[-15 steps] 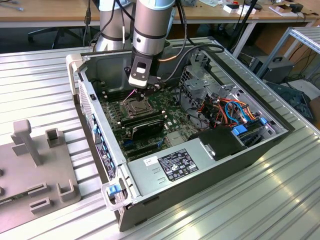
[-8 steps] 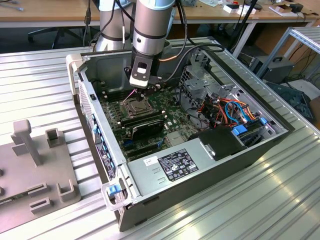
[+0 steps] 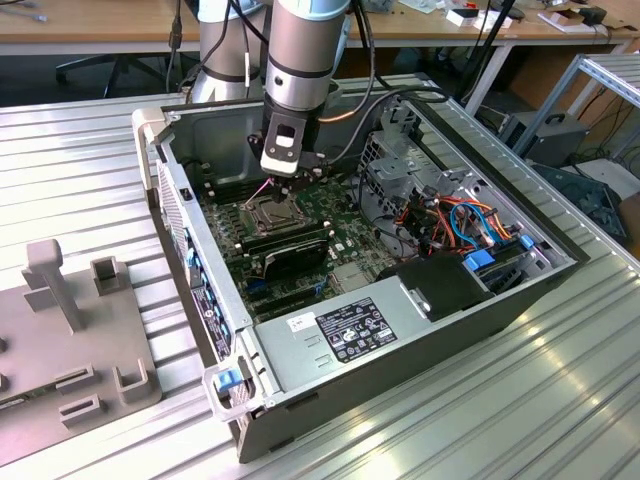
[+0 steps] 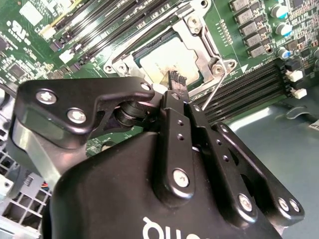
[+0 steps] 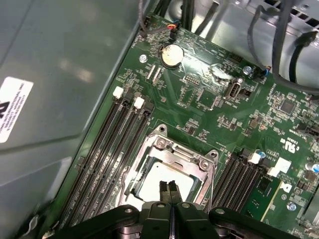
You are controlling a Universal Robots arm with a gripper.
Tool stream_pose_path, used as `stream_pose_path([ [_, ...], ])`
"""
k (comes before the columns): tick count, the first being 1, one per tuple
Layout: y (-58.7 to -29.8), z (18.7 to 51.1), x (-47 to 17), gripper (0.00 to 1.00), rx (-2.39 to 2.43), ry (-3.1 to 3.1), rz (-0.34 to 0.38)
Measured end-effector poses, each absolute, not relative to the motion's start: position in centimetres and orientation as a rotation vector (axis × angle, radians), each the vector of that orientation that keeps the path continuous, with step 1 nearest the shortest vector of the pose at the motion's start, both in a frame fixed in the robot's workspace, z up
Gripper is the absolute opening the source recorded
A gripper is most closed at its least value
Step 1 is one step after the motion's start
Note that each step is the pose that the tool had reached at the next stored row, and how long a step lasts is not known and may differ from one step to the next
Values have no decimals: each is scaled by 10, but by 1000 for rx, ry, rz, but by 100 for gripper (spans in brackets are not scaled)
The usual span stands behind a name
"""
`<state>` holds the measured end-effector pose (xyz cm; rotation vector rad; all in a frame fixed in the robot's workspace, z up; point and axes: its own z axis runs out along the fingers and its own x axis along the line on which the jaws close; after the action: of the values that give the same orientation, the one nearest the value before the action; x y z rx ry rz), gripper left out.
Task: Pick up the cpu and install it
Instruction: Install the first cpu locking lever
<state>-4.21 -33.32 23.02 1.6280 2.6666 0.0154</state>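
The cpu (image 5: pixel 149 177) (image 4: pixel 167 57) is a flat silver-grey square. It lies level inside the dark socket (image 3: pixel 270 212), ringed by the socket's metal frame (image 5: pixel 182 152). My gripper (image 5: pixel 169 186) (image 4: pixel 175 80) (image 3: pixel 283 182) hangs straight over the cpu. Its two black fingers are pressed together, shut, with nothing between them. Whether the tips touch the chip I cannot tell. A thin socket lever (image 4: pixel 213 97) sticks out free beside the frame.
Long black memory slots (image 5: pixel 107 149) flank the socket on both sides. A black graphics card (image 3: pixel 290 250) sits just in front of it, with loose cables (image 3: pixel 450 215) and a grey power supply (image 3: pixel 340 330) further off. The case wall (image 5: pixel 60 74) stands close. A grey fixture plate (image 3: pixel 70 340) lies outside the case.
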Motion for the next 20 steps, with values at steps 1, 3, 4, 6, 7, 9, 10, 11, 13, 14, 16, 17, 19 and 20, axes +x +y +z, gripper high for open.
stream_pose_path([
  [1, -333, 230, -42, 11, 1586, 2692, 16],
  [3, -333, 230, -42, 11, 1552, 2712, 16],
  [4, -333, 230, -42, 11, 1552, 2712, 16],
  [6, -333, 230, -42, 11, 1552, 2712, 16],
  [7, -333, 230, -42, 11, 1552, 2712, 16],
  [9, -333, 230, -42, 11, 1552, 2712, 16],
  [10, -333, 230, -42, 11, 1551, 2712, 16],
  [11, -333, 230, -42, 11, 1550, 2713, 16],
  [13, -333, 230, -42, 11, 1544, 2716, 16],
  [14, -333, 230, -42, 11, 1541, 2718, 16],
  [16, -333, 230, -42, 11, 1528, 2725, 16],
  [17, -333, 230, -42, 11, 1525, 2727, 16],
  [19, -333, 230, -42, 11, 1519, 2730, 16],
  [20, -333, 230, -42, 11, 1519, 2730, 16],
])
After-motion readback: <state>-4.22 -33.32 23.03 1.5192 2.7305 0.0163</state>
